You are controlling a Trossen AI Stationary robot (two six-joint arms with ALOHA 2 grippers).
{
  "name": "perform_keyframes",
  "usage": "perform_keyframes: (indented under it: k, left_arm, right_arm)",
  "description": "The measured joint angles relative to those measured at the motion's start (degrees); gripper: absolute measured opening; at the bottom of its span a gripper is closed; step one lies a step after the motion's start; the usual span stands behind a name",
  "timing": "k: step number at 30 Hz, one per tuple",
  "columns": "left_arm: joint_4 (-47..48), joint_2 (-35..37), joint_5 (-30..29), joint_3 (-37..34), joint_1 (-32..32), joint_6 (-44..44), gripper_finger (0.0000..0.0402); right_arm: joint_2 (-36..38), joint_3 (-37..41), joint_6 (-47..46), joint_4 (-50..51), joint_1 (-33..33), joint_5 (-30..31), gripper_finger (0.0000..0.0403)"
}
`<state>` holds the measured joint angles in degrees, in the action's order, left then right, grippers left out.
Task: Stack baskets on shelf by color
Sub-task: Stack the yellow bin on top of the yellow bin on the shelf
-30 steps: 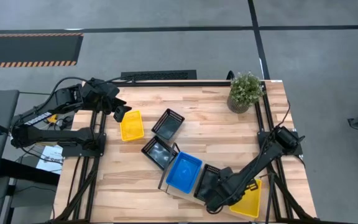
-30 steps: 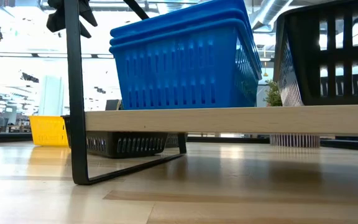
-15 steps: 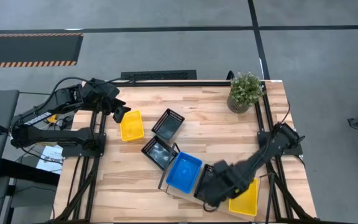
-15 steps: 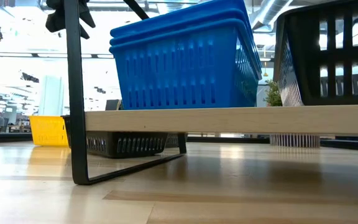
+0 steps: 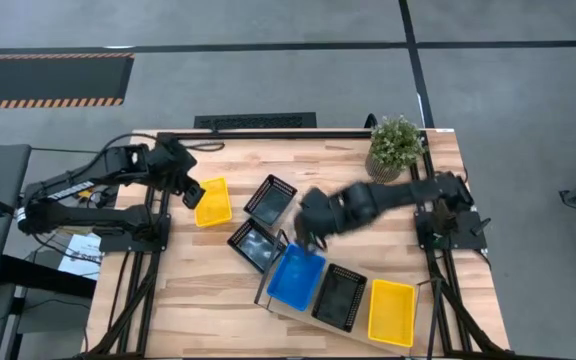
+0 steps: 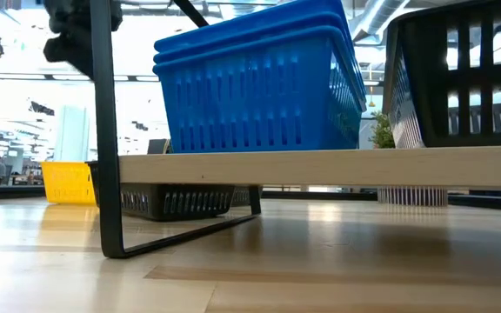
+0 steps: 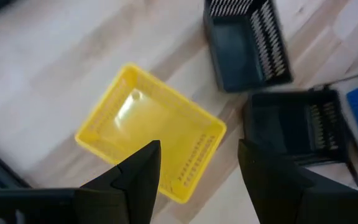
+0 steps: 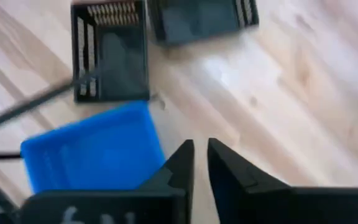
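On the shelf (image 5: pixel 286 308) at the table's near edge stand a stack of blue baskets (image 5: pixel 296 277), a black basket (image 5: pixel 339 296) and a yellow basket (image 5: pixel 391 312). Another yellow basket (image 5: pixel 212 201) and two black baskets (image 5: pixel 270 199) (image 5: pixel 253 245) rest on their bases on the tabletop. My left gripper (image 5: pixel 190 192) hovers open over the loose yellow basket (image 7: pixel 148 140), at its left side. My right gripper (image 5: pixel 306 232) is slightly open and empty above the table, just beyond the blue stack (image 8: pixel 92 149).
A potted plant (image 5: pixel 395 145) stands at the far right corner. Bare tabletop lies between the plant and the shelf and along the near left part. In the low view the shelf board (image 6: pixel 320 165) carries the blue stack (image 6: pixel 250 87), and its black frame leg (image 6: pixel 107 130) stands in front.
My right gripper has left the yellow basket at the shelf's right end and swung up and toward the far left, to beyond the blue stack. That basket now sits uncovered on the shelf. My left gripper has moved a little toward the near edge, closer to the loose yellow basket.
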<state>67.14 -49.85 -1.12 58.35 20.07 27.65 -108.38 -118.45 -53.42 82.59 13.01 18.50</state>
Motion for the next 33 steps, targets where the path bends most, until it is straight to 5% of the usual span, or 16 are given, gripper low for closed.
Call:
perform_keyframes:
  k: [9, 14, 24, 33]
  left_arm:
    - [-1.8, 0.0, 0.9, -9.6, -6.2, 5.8, 0.0202]
    - [-3.2, 0.0, 1.0, -12.9, -13.5, 7.3, 0.0202]
    - [-7.3, -3.9, -7.7, -13.4, -26.7, 7.1, 0.0202]
    - [-11.0, -15.6, -13.1, -16.1, -28.8, 2.9, 0.0202]
  right_arm:
    - [-1.9, -0.1, 21.9, -20.8, -11.8, -8.2, 0.0131]
    - [-2.4, -0.1, 26.8, -20.7, -14.0, -8.4, 0.0136]
    - [-2.7, 0.1, 30.2, -19.9, -16.1, -8.8, 0.0128]
    - [-2.7, 0.1, 31.5, -19.6, -16.4, -8.7, 0.0128]
